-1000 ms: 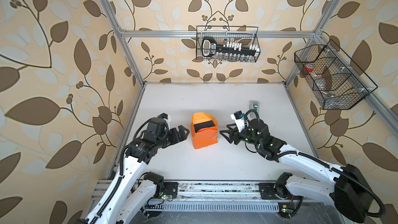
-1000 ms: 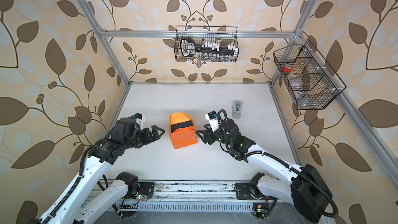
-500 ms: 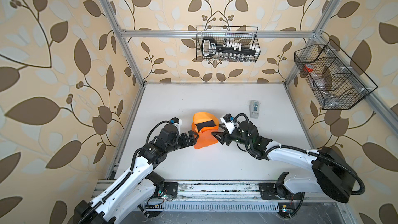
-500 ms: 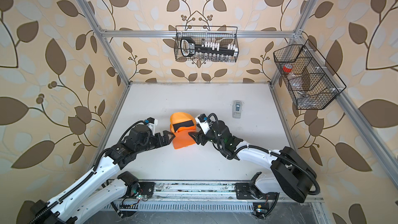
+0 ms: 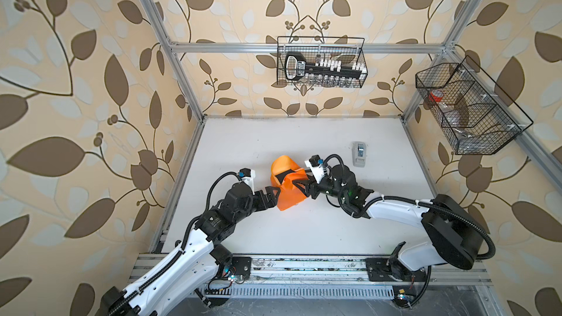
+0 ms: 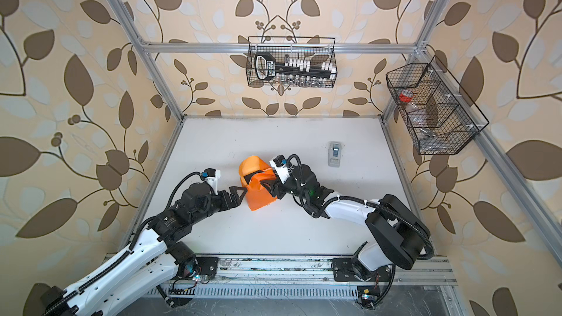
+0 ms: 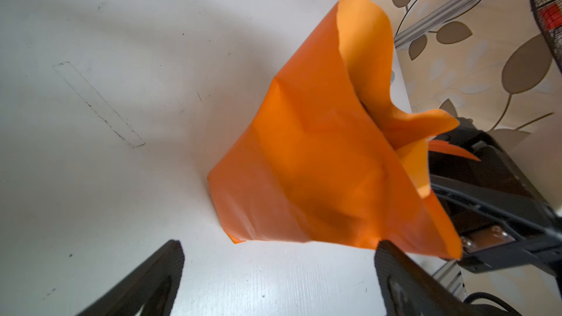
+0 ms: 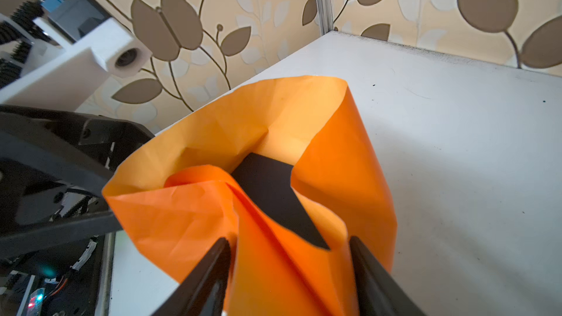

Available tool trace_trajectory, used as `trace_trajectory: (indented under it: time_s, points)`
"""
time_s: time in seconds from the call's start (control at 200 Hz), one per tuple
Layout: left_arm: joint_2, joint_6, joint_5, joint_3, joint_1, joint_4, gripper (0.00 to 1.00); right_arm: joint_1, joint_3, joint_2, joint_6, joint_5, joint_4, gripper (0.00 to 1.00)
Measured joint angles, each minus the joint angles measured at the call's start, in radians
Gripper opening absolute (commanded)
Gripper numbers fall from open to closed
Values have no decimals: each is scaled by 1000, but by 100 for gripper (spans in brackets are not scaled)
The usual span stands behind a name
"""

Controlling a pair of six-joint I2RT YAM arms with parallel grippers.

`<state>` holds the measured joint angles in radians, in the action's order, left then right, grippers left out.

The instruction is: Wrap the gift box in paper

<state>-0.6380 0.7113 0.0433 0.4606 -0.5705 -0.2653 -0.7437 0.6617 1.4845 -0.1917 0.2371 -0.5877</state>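
Note:
The orange paper (image 5: 289, 197) (image 6: 258, 197) stands loosely bunched around the black gift box (image 5: 284, 176) (image 6: 252, 177) in the middle of the white table. Only part of the box's top (image 8: 267, 196) shows inside the paper (image 8: 188, 217). My left gripper (image 5: 274, 197) (image 6: 241, 197) (image 7: 278, 247) is open at the paper's (image 7: 319, 162) left edge, with bare table between its fingers. My right gripper (image 5: 304, 191) (image 6: 272, 191) (image 8: 289, 240) reaches in from the right. Its jaws are partly closed on a folded paper flap between them.
A small grey tape dispenser (image 5: 359, 154) (image 6: 335, 154) lies on the table behind the right arm. A wire basket (image 5: 320, 62) hangs on the back wall and another (image 5: 468, 110) on the right wall. Aluminium frame posts border the table.
Both grippers have closed in on the wrapped box from either side. The right one has pushed a paper flap up and over the box's right side, and its jaws have narrowed a little.

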Motion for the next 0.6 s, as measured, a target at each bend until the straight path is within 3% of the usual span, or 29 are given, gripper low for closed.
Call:
trace_trajectory:
  time_s: [0.275, 0.6]
  points:
    - [-29, -16, 34, 0, -15, 6, 99, 37, 0, -55, -6, -2, 76, 72]
    - [-91, -49, -26, 0, -155, 39, 99, 114, -35, -252, -34, -9, 173, 71]
